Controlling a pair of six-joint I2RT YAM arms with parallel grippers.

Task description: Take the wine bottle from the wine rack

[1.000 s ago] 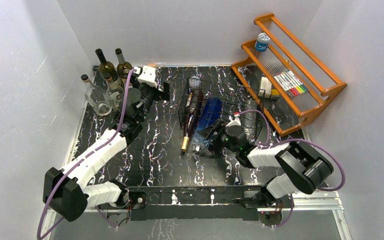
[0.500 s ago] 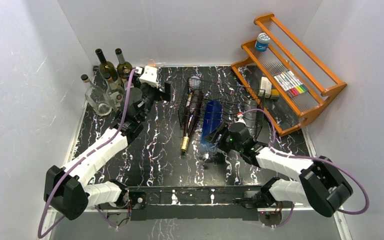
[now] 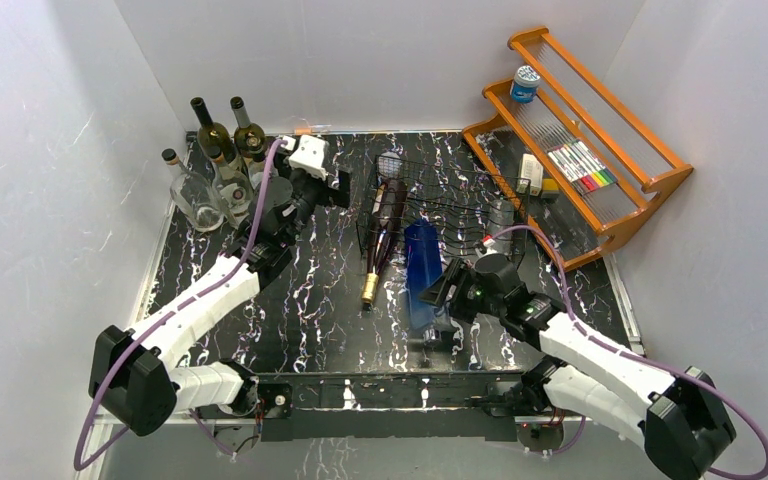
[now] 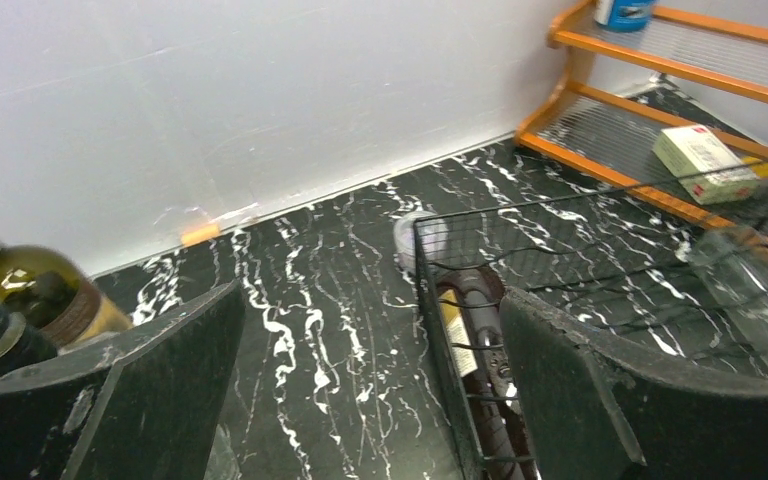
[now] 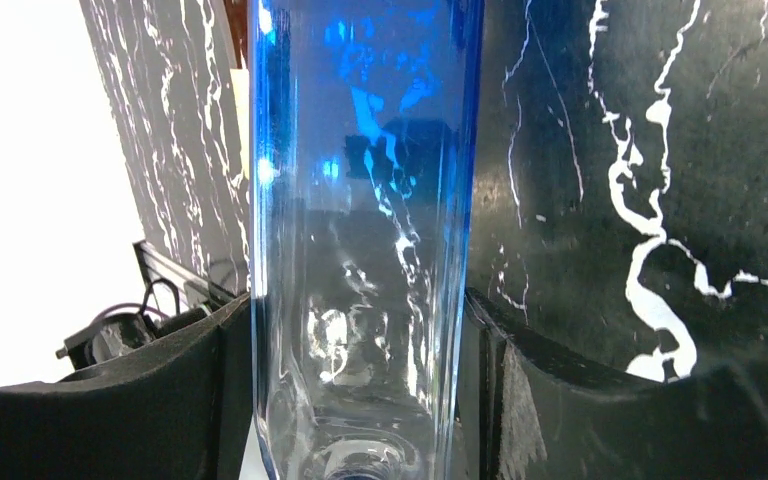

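Note:
The wine bottle (image 3: 422, 265) is blue glass, and my right gripper (image 3: 438, 290) is shut on it near its neck end. In the right wrist view this bottle (image 5: 360, 200) fills the gap, with a black finger (image 5: 160, 380) pressed on each side. Its far end lies over the near part of the black wire wine rack (image 3: 460, 185); I cannot tell whether it touches. A dark bottle (image 3: 385, 225) with a gold-capped neck and a clear bottle (image 3: 501, 215) lie in the rack. My left gripper (image 3: 328, 185) hangs open just left of the rack (image 4: 426, 270), holding nothing.
Several upright bottles (image 3: 215, 150) stand at the back left, one green bottle (image 4: 45, 290) close to my left finger. An orange wooden shelf (image 3: 640, 185) with small items stands at the back right. White walls close in the table on three sides.
My right arm has drawn back toward the near edge, pulling the blue bottle out along the rack, and its jaws have closed further on it. The left gripper has shifted slightly right toward the rack.

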